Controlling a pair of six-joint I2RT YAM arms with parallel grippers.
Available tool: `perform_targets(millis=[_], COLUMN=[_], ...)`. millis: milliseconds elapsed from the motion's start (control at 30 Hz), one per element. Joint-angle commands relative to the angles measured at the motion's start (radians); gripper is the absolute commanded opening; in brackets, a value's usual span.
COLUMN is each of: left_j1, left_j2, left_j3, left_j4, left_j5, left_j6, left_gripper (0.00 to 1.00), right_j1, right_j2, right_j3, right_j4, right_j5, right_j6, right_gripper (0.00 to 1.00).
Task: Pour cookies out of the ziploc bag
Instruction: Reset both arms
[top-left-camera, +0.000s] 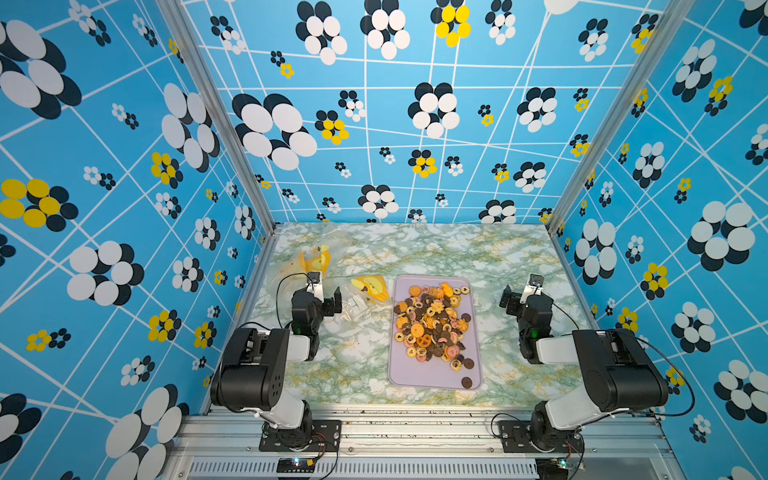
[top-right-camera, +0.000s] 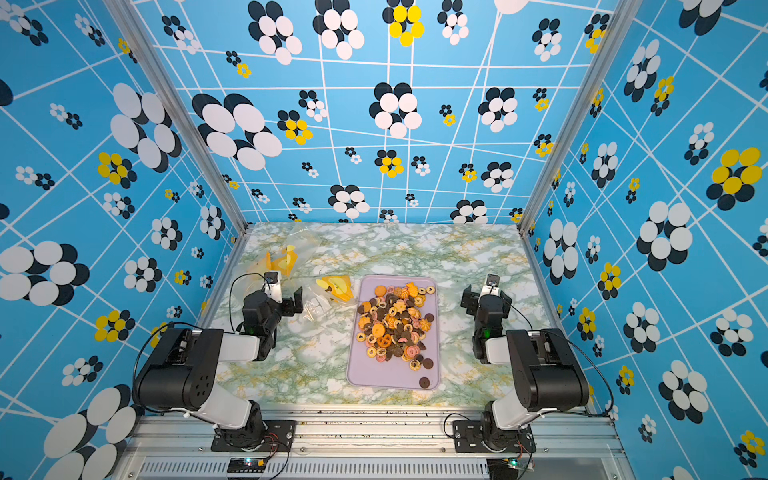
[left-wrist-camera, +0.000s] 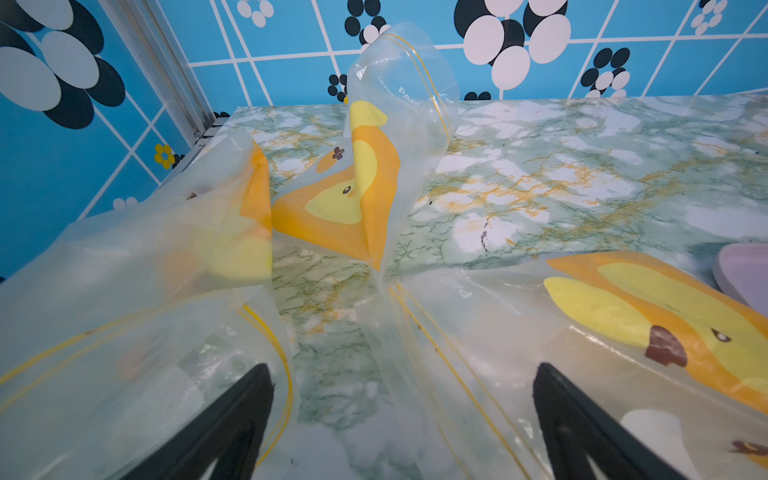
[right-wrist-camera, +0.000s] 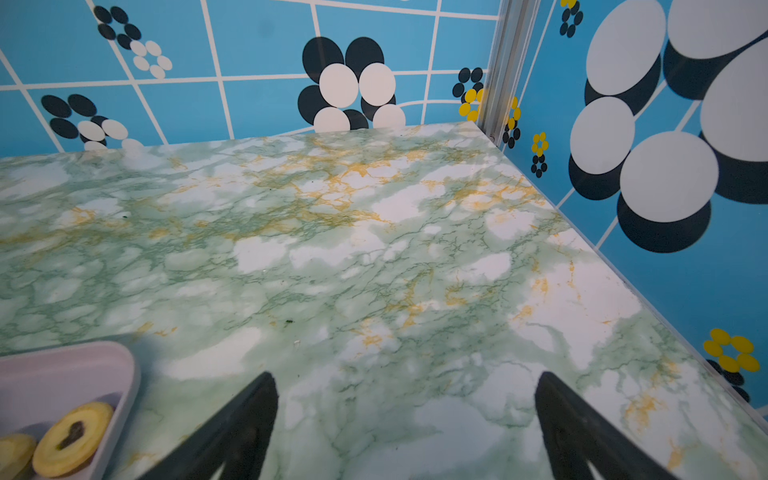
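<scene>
Lilac plastic takes centre stage: the tray (top-left-camera: 434, 380) sits mid-surface with the cookies (top-left-camera: 432, 322) heaped inside its rim in orange, brown and pink, one dark round one alone by a near corner. A pile that full, on the tray and not in a bag, reads to me as the pour already done. On the left arm's side of the tray lie the clear ziploc bags (top-left-camera: 370, 291), printed in orange and yellow, slack and crumpled; one is just beside the tray's far corner and another is further off toward the far corner of the marbled green surface (top-left-camera: 511, 257). From the left wrist they look emptied, and one stands up on a fold with its zip end in the air. The left hand (left-wrist-camera: 401, 370) hangs low over that film with its fingers spread wide, gripping nothing; whether they brush the plastic I cannot tell. The right hand (right-wrist-camera: 406, 376) is just as wide and just as empty, over bare surface on the tray's other side, with a tray corner and a couple of yellow cookies at the edge of its view. My read is that both hands flank the tray and stand off it so the heap isn't nudged; the loose film under the left one looks easy to snag.
</scene>
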Motion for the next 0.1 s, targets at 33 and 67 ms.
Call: perform_targets(millis=[33, 67], left_j1=[0.007, 0.006], left_j2=[-0.006, -0.004], left_j3=[0.009, 0.008], left_j4=[-0.002, 0.003], left_j5=[0.030, 0.036], left_j6=[0.000, 0.002], left_gripper=[0.99, 1.00], right_j1=[0.000, 0.000], right_j2=[0.004, 0.005], right_j3=[0.014, 0.014], right_j4=[-0.013, -0.011], right_j5=[-0.010, -0.010], right_j6=[0.007, 0.006], right_gripper=[0.99, 0.99])
